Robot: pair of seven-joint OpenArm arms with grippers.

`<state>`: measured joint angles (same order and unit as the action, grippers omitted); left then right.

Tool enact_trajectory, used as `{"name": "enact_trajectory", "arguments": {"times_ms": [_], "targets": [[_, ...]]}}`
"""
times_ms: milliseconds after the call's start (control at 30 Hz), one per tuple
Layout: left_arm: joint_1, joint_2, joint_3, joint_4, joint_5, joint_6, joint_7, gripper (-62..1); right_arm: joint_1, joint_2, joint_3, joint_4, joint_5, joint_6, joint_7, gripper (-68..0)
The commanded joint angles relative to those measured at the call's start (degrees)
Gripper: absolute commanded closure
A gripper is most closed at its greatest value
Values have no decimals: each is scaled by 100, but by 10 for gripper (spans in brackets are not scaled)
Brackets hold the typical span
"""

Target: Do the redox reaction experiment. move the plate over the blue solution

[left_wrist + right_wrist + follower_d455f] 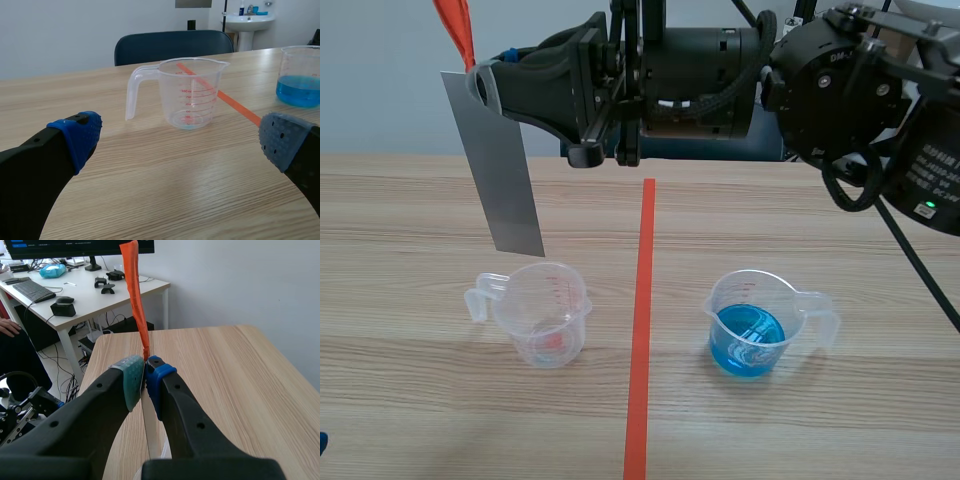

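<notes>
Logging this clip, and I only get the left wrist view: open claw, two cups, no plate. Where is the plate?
Observer: The right claw is shut on the plate, holding it up off the table.
Operator: Over the blue cup yet?
Observer: No. It hangs on the clear cup's side of the tape line; the blue cup sits on the other side.
Operator: Anything attached to the plate?
Observer: An orange strip rises from the claw's grip.
</notes>
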<state>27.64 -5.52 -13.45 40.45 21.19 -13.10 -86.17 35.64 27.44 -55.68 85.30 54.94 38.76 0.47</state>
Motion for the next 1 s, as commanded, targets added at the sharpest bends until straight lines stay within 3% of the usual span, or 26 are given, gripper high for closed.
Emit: {"name": "enact_trajectory", "arguments": {"times_ms": [0, 367, 533, 633, 833, 967], "targets": [[118, -109, -11, 66, -59, -4, -286, -623, 133, -15, 17, 52, 103, 2, 68, -4], [492, -389, -11, 66, -61, 11, -286, -618, 133, -13, 17, 52, 105, 4, 28, -4], [769, -629, -11, 68, -59, 13, -286, -402, 133, 42, 17, 52, 107, 4, -13, -4], [946, -800, -11, 68, -85, 11, -286, -317, 133, 125, 28, 52, 127, 7, -13, -4], [1375, -1126, -11, 72, -929, 11, -286, -218, 136, 413, 90, 52, 413, 39, 4, -4], [1703, -1397, -11, 254, -1440, 11, -286, -144, 136, 658, 201, 61, 573, 199, 11, -4]]}}
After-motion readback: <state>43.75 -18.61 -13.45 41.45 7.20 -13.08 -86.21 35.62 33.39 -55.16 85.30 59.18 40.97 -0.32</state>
